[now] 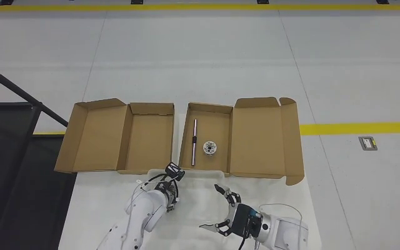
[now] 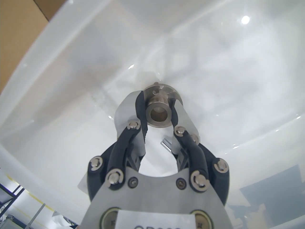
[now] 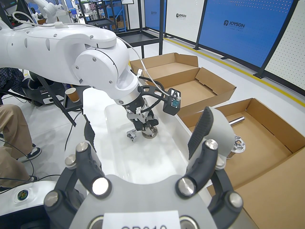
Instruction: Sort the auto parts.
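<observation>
Pinched a dull silver flanged sleeve (image 2: 158, 116) by its neck in the left claw (image 3: 145, 127), low inside the white tray (image 2: 214, 72) on the counter (image 1: 94, 212). Held the right claw (image 1: 210, 207) spread wide, empty, nearby.

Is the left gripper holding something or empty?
Holding: the left gripper is shut on a flanged metal part, its pads pressing the hub from both sides, inside the white tray.

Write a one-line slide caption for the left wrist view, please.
Left end effector shut on a flanged metal bushing inside the white bin, cardboard box beside the bin.
</observation>
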Available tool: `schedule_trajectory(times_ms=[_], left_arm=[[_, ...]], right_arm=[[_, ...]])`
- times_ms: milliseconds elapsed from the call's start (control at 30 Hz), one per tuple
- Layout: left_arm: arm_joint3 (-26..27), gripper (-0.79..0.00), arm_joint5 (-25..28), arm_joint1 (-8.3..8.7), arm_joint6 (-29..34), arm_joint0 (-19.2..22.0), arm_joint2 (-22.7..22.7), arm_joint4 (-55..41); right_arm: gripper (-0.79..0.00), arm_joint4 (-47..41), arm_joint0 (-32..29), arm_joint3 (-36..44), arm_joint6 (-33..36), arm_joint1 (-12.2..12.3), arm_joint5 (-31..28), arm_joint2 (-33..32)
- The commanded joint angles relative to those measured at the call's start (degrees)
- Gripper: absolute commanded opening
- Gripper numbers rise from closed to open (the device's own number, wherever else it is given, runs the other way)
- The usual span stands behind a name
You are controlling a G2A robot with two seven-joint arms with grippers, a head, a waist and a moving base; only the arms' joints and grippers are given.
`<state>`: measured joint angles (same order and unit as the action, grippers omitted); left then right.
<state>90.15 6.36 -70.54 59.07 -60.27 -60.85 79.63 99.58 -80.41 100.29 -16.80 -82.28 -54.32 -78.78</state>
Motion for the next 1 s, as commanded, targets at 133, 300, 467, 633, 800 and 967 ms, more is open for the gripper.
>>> schedule_trajectory(times_ms=[133, 300, 467, 633, 800, 967], left_arm=[[6.94, -0.785, 2.81, 0.74, 1.61, -2.81, -4.23, -3.54], [16.2, -0.785, 6.47, 1.76, 3.32, -6.83, -10.02, -8.43], [24.49, -0.785, 7.22, 2.5, 0.75, -10.02, -16.56, -13.23], [26.64, -0.785, 7.88, 2.86, -4.34, -10.8, -21.52, -17.8], [25.67, -0.785, 6.68, 2.89, -4.89, -10.44, -23.22, -21.13], [25.67, -0.785, 6.68, 2.89, -4.89, -10.44, -23.22, -21.13]], right_arm=[[0.0, 0.0, 0.0, 0.0, 0.0, 0.0, 0.0, 0.0], [0.0, 0.0, 0.0, 0.0, 0.0, 0.0, 0.0, 0.0], [0.0, 0.0, 0.0, 0.0, 0.0, 0.0, 0.0, 0.0], [0.0, 0.0, 0.0, 0.0, 0.0, 0.0, 0.0, 0.0], [0.0, 0.0, 0.0, 0.0, 0.0, 0.0, 0.0, 0.0], [0.0, 0.0, 0.0, 0.0, 0.0, 0.0, 0.0, 0.0]])
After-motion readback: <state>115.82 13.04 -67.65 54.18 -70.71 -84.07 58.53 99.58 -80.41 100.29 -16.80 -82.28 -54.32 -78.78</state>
